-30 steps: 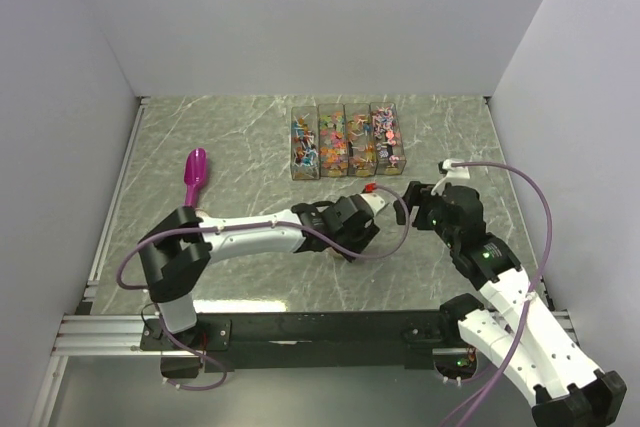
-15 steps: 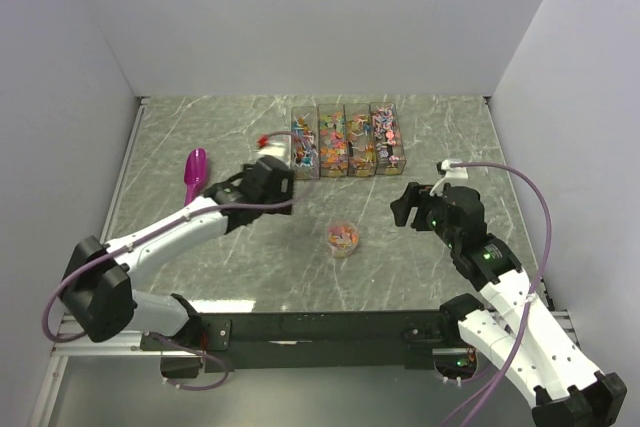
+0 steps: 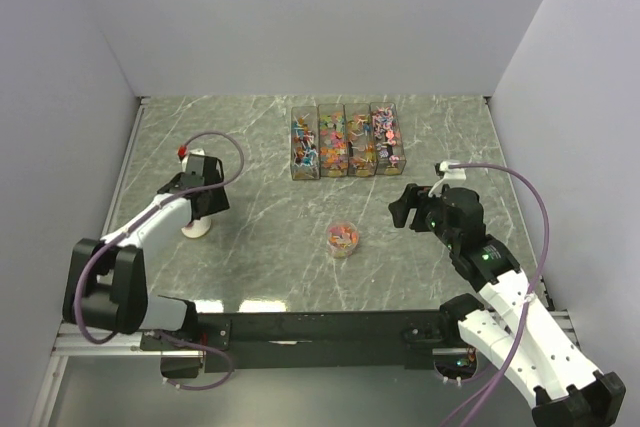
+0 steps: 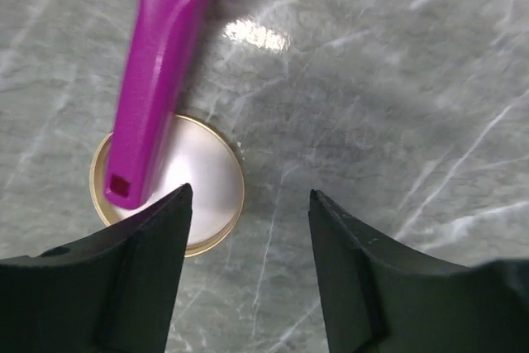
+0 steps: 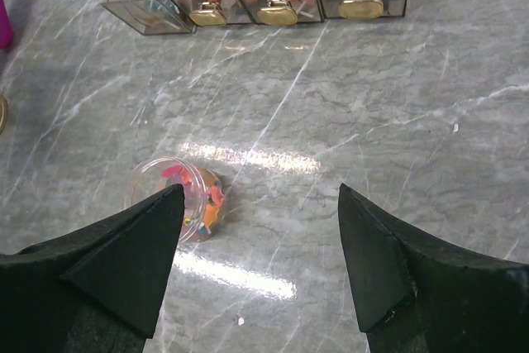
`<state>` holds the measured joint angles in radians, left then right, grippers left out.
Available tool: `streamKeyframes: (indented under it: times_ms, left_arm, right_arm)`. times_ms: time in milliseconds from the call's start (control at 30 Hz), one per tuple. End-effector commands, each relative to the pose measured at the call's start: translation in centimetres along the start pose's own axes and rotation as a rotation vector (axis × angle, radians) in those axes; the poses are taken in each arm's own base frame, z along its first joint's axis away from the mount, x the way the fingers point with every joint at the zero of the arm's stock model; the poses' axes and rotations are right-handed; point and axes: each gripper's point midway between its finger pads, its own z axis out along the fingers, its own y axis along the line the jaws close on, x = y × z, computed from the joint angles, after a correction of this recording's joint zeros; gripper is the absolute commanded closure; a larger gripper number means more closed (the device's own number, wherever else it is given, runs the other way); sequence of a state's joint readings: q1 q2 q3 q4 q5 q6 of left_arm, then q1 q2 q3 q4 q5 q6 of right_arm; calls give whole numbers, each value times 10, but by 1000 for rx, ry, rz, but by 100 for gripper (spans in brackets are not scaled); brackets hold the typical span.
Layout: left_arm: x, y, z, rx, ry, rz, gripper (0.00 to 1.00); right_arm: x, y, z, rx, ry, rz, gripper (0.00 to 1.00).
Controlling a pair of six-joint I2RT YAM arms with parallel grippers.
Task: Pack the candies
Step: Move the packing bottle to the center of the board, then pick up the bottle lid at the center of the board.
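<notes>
**candies in a small clear jar and four boxes, both grippers spread**

the candies [image 3: 343, 237] are tiny sweets in orange, pink, blue, yellow and red. a small heap of them sits in a round clear jar [image 5: 149, 181] standing on the grey marbled table [image 3: 260, 257], near its middle. more fill four clear boxes [image 3: 347, 140] set side by side toward the far edge. in the right wrist view the boxes show gold knobs on their near faces.

the right gripper [image 5: 260, 196] hangs above the table with its fingers wide apart and nothing between them. the jar lies just beside its left finger in that view, not touched. from above, this gripper [image 3: 405, 205] is to the right of the jar and apart from it.

the left gripper [image 4: 248, 200] is spread too and grips nothing. it sits over a round tan lid [image 4: 202, 196] lying flat at the left of the table, well apart from the jar. the handle end of a magenta scoop [image 4: 157, 97] rests across the lid.
</notes>
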<state>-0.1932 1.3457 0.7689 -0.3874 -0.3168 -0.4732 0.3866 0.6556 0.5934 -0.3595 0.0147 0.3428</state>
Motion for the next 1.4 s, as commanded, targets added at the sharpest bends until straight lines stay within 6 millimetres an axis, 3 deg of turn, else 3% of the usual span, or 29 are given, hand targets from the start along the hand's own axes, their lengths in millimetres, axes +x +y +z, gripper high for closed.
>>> streamKeyframes:
  times_ms: [0,200,433,533,600,900,1100,1367]
  left_arm:
    - [8,-12,15,55,34,7,37]
    - [19,-11,27,32,86,16,53]
    - [34,-17,35,53,150,6,59]
    - [35,-25,32,101,158,-1,75]
    - [35,-31,27,139,158,-4,79]
    - [32,-82,-20,438,159,-78,94]
    - [5,-116,-60,612,121,-100,99]
    - [-21,-141,-100,796,78,-141,99]
  right_arm:
    - [-7,-1,1,0,-39,-5,19]
    - [-8,-2,-1,1,-51,-1,19]
    - [-9,-3,-2,7,-62,3,19]
    - [-10,-4,-3,11,-72,5,19]
    - [-9,-4,-3,10,-70,6,19]
    - [-9,-5,-2,18,-63,5,19]
    - [-8,-3,-2,14,-52,10,19]
    - [-9,14,-5,-64,-18,29,19]
